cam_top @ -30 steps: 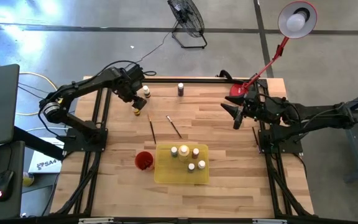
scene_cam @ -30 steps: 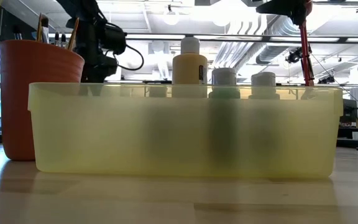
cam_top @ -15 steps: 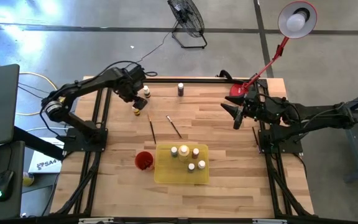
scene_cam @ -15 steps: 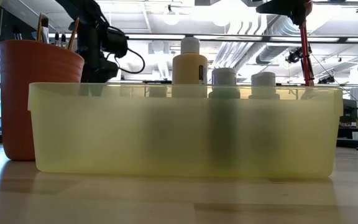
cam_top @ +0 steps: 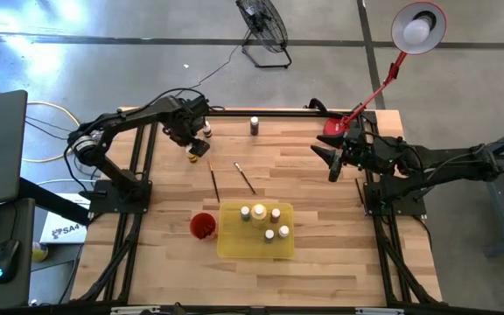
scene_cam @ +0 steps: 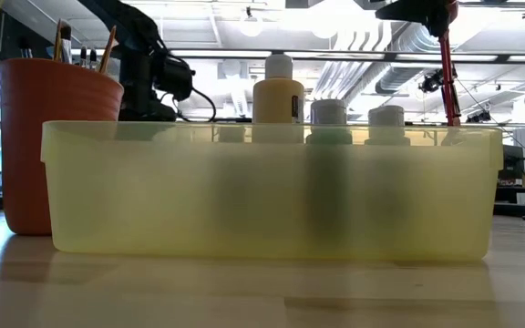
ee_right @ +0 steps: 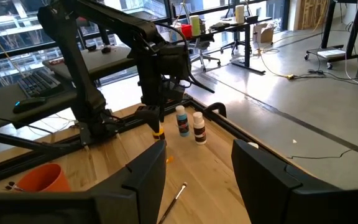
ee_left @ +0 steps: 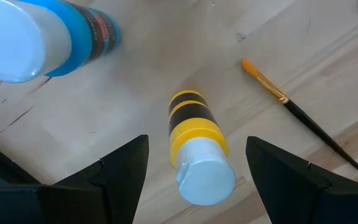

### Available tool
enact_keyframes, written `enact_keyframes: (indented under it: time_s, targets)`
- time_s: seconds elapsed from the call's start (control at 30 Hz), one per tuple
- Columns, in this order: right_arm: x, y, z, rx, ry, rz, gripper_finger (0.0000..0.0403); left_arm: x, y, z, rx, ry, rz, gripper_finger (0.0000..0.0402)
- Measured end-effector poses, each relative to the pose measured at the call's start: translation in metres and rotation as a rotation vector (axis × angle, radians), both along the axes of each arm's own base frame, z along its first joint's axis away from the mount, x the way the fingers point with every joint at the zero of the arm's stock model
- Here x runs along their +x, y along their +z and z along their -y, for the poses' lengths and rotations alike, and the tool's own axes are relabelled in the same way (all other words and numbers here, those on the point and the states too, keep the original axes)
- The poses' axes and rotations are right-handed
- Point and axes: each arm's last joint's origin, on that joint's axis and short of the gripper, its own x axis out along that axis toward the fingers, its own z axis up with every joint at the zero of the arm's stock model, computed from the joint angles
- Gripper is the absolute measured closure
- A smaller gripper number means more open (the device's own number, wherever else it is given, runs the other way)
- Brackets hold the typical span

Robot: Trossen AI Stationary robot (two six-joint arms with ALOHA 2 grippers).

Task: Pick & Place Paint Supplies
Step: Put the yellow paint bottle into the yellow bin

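The left claw (ee_left: 194,177) has edged lower and now hangs wide open over the yellow-banded bottle (ee_left: 197,149) standing on the tabletop (ee_left: 142,93), so a grab looks imminent.

Pale wood-plank table (cam_top: 313,201), translucent matt plastic tray (scene_cam: 272,196), glossy plastic yellow-banded bottle (ee_left: 194,140)

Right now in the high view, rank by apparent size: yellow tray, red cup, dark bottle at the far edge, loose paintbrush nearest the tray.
1. Flat yellow plastic tray, clearly largest.
2. Round red cup.
3. Thin dark paintbrush and small dark paint bottle with a pale cap: unsure; the brush looks longer, the bottle wider.
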Motion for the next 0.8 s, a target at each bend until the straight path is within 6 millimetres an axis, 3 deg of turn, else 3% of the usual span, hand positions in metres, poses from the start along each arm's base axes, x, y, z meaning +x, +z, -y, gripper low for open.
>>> enact_keyframes:
  time_s: [0.8]
  targets:
    - [0.0, 0.0, -0.0001, 0.0, 0.003, 0.0, 0.0229, 0.0004, -0.0002, 0.0001, -0.011, -0.001, 0.008, 0.0135]
